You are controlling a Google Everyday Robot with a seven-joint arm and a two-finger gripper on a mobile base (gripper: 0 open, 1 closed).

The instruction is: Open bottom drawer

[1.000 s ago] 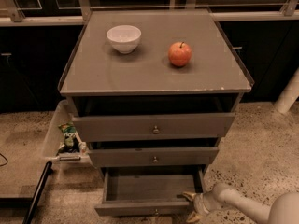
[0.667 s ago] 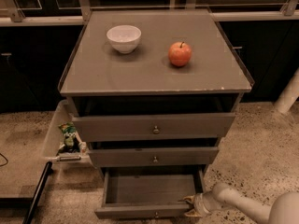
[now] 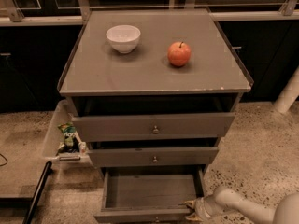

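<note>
The grey cabinet has three drawers. The bottom drawer (image 3: 152,195) is pulled far out and its plain grey inside shows; its front panel (image 3: 140,215) sits at the lower edge of the view. The mid-sized drawer (image 3: 154,156) and the tallest top drawer (image 3: 154,126) each stand a little way out, with round metal knobs at centre. My gripper (image 3: 192,210) is at the right end of the bottom drawer's front, at the end of my white arm (image 3: 243,208) that comes in from the lower right.
A white bowl (image 3: 123,37) and a red apple (image 3: 179,54) sit on the cabinet top (image 3: 154,73). A clear bin (image 3: 56,139) with a snack packet (image 3: 69,136) hangs on the cabinet's left side. A black pole (image 3: 37,192) lies at the lower left. A white post (image 3: 287,94) stands at the right.
The bottom drawer has slid slightly further out toward the camera, and my gripper has moved with its front edge. The bowl, the apple and the upper drawers have not moved.
</note>
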